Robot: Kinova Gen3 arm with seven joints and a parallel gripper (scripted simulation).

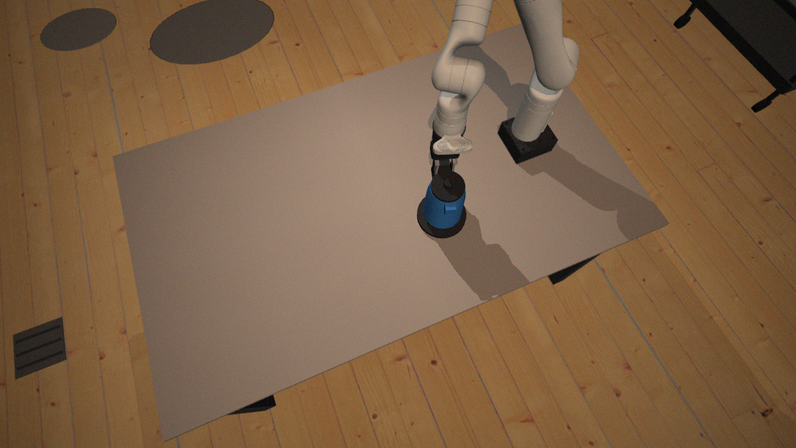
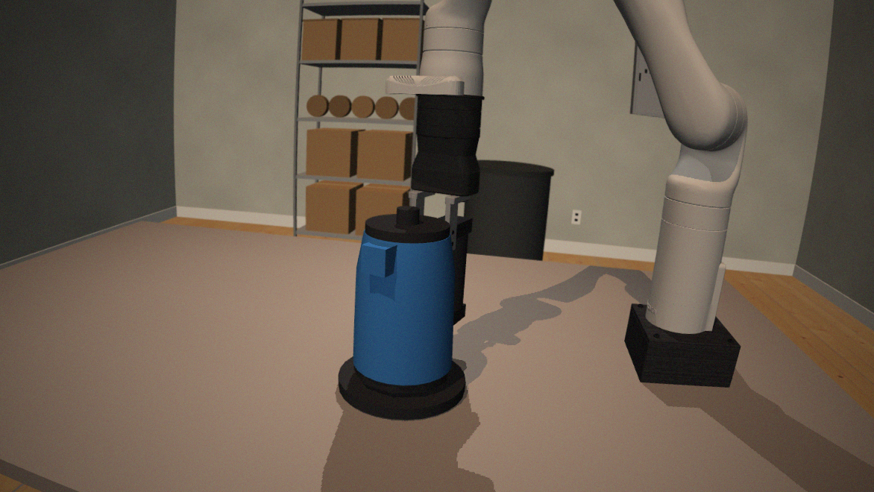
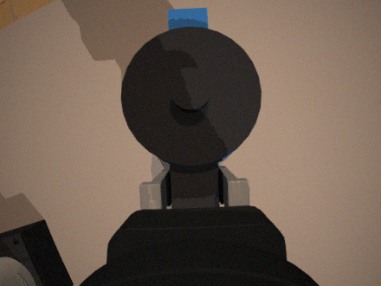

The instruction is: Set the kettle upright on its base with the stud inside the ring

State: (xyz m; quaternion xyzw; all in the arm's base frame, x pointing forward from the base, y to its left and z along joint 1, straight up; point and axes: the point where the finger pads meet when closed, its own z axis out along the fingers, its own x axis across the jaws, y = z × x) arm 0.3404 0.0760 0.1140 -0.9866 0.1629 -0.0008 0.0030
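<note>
Storeroom: shelving (image 2: 360, 115) with cardboard boxes (image 2: 357, 152)
</note>
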